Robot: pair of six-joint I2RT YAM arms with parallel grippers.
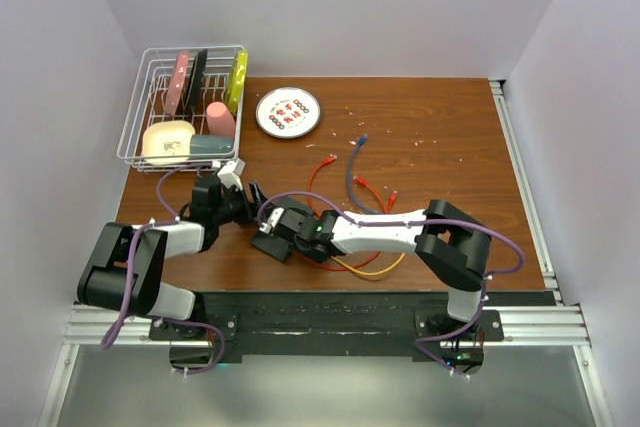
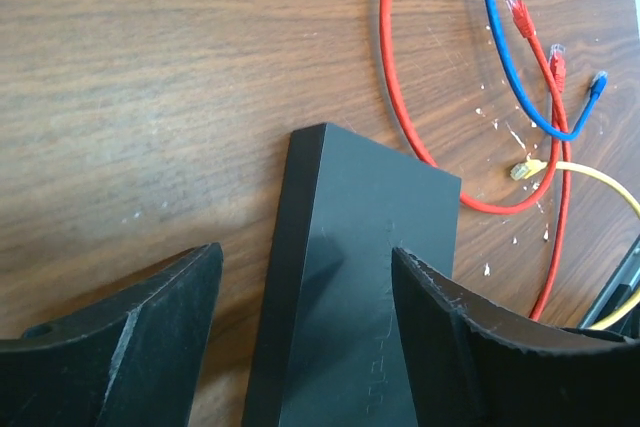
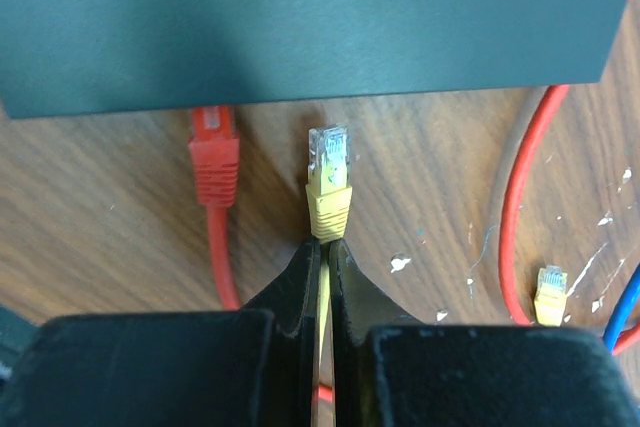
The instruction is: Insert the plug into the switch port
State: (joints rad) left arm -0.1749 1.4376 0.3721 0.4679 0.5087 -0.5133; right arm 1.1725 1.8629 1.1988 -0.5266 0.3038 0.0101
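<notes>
Top external view gives me the table (image 1: 440, 147), with a wire rack (image 1: 195, 49) of dishes at the far left corner and a white plate (image 1: 288, 112) just beside it, both well apart from the work. A red cable (image 2: 383, 47) and a blue cable (image 2: 497, 47) loop loose mid-table, close to where I am working. The switch (image 2: 350, 277) lies flat near the front edge, between my two arms. On the right wrist view a red plug (image 3: 213, 152) sits just left of my line, its tip meeting the switch's edge; whether it is seated I cannot tell. A spare yellow plug (image 3: 550, 292) lies off to the right, and white specks dot the wood. My right tool (image 3: 325, 247) is pinched together on the plug (image 3: 328, 162) at the tail of its yellow boot. The clear tip points at the switch's edge, near but not touching, with only bare wood between. My left tool (image 2: 307, 257) stands apart, straddling the switch. A strip of wood shows beside one finger (image 2: 150, 317), while the other overlaps the top face, and I cannot judge contact there.
</notes>
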